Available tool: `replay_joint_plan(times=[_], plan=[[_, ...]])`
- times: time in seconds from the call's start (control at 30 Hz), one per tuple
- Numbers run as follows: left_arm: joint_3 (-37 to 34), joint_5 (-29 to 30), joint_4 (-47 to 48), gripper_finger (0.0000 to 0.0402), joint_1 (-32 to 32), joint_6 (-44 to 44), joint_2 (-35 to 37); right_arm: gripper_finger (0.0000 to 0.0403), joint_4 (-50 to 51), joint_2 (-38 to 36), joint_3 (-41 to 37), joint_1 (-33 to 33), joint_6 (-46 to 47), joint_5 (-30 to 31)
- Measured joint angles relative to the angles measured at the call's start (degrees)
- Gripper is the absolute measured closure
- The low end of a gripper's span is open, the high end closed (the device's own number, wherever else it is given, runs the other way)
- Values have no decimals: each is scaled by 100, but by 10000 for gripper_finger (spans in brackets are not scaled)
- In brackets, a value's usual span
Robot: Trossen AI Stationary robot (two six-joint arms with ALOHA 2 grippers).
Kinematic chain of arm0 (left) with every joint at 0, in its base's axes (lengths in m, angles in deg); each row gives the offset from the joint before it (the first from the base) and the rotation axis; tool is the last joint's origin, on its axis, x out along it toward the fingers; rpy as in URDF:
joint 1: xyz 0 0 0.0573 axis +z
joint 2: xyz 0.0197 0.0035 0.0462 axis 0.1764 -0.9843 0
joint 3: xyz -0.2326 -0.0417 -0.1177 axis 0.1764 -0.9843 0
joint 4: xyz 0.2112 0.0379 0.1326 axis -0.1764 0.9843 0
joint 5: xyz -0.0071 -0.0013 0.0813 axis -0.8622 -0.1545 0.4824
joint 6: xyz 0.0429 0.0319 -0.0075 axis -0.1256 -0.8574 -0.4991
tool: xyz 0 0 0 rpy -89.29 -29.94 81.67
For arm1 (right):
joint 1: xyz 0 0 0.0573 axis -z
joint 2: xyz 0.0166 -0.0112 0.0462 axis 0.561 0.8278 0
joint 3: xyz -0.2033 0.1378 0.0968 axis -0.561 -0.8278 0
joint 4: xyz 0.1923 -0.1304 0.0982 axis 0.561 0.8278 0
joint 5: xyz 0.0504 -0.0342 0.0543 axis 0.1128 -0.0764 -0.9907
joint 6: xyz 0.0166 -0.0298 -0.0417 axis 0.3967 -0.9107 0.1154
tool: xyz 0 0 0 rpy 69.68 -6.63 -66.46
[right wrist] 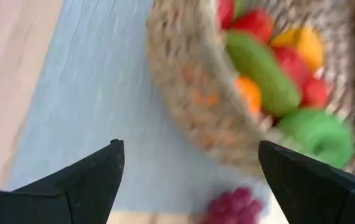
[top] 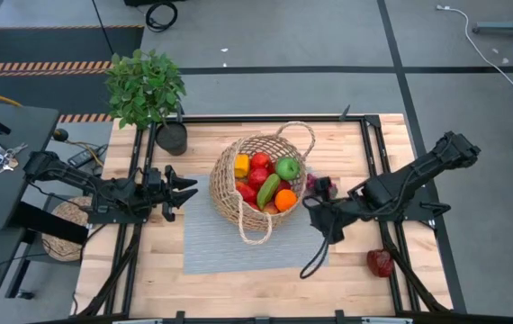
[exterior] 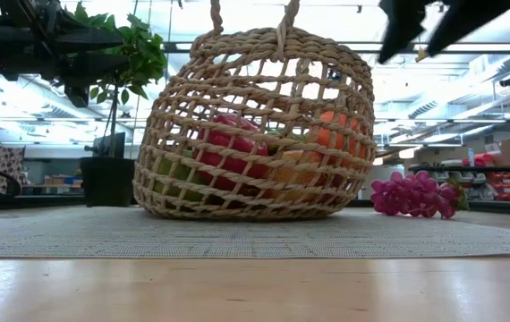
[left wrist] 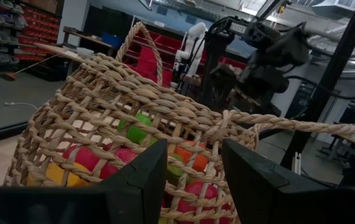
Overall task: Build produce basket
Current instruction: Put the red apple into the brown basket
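While most of the produce already fills it, the basket (top: 261,175) sits in the high view on the grey mat (top: 211,247) at the middle of the table (top: 130,270), nearer the far edge. The right gripper (top: 315,216) hangs just off the basket's right side, jaws spread wide and empty; the grapes (top: 319,186) lie beside it on the table, and a red fruit (top: 380,263) rests near the right front corner. The left gripper (top: 184,191) waits by the mat's left edge, half open, holding nothing.

In the low view the grapes (exterior: 413,194) lie on the mat's edge, close to the basket (exterior: 257,125) but apart from it.

The left wrist view looks between empty fingers (left wrist: 137,186) at the basket's wall (left wrist: 121,118).

The right wrist view shows the grapes (right wrist: 233,205) between and beyond the open fingertips (right wrist: 90,174), beneath the basket's rim.

Grapes look next: centre the jaws over the cluster's bulk, descend straight, close gently since the bunch may roll or slump, then lift clear of the rim and the nearer handle before releasing.
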Motion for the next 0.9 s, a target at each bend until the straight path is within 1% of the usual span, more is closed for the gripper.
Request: replay_joint_plan(times=[0.07, 0.13, 0.2, 0.27, 0.33, 0.43, 0.5, 0.63, 0.77, 0.9], plan=[[0, 0, 2, 241, 0, 0, -2, 30, 310, 0, 0, -111, 582, -177], [0, 0, 0, 241, -2, 0, 0, 30, 794, 0, 0, -160, 1436, -655], [0, 0, 2, 241, 0, -2, -1, 30, 1351, -3, -31, -168, 2502, -1292], [0, 0, 0, 241, -2, 0, 0, 30, 1738, -4, -216, -172, 3352, -1624], [0, 0, 0, 241, 0, 2, 0, 30, 2130, -2, -488, -261, 3996, -1829], [0, 0, 2, 241, -2, -2, -2, 30, 2460, -1, -923, -405, 4647, -2534], [0, 0, 0, 241, 0, 0, 0, 30, 2513, -2, -1124, -521, 5195, -2977], [0, 0, -1, 241, -2, 0, -2, 30, 2238, 0, -1309, -1054, 6485, -3486], [0, -2, 3, 241, 0, 0, -2, 30, 2235, 0, -1237, -1494, 7681, -3456], [0, 0, 1, 241, -1, 0, -1, 30, 1936, 0, -1209, -1854, 8572, -3773]])
